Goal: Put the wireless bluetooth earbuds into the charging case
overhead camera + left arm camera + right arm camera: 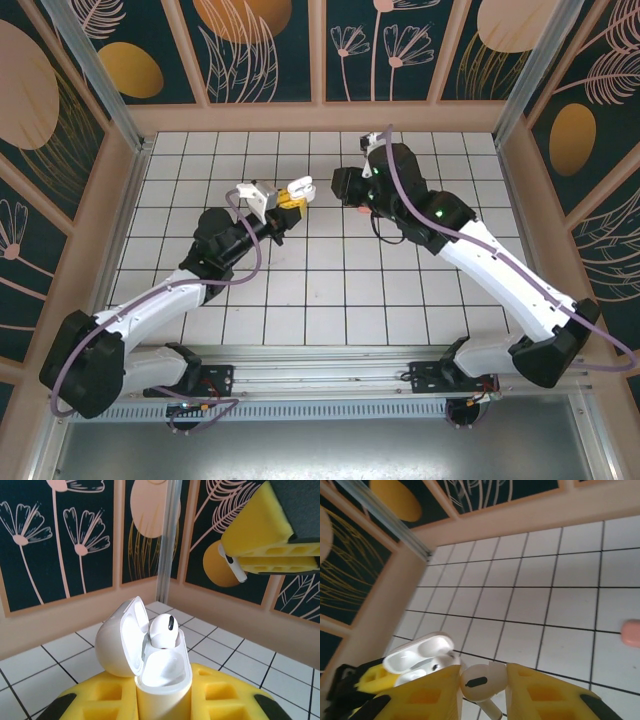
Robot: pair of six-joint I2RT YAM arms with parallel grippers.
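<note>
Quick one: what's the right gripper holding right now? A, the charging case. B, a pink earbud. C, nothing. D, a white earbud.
D: a white earbud is pinched in the right gripper; the case is in the left gripper.

— What carried everything?
— A table (330, 290) topped with white square tiles and dark grout lines, ringed by a low peach-coloured wall (320, 118).
— Did anything lie on it?
— One salmon-pink rounded object. It rested on a tile at the right edge of the right wrist view, partly cut off by the frame.
</note>
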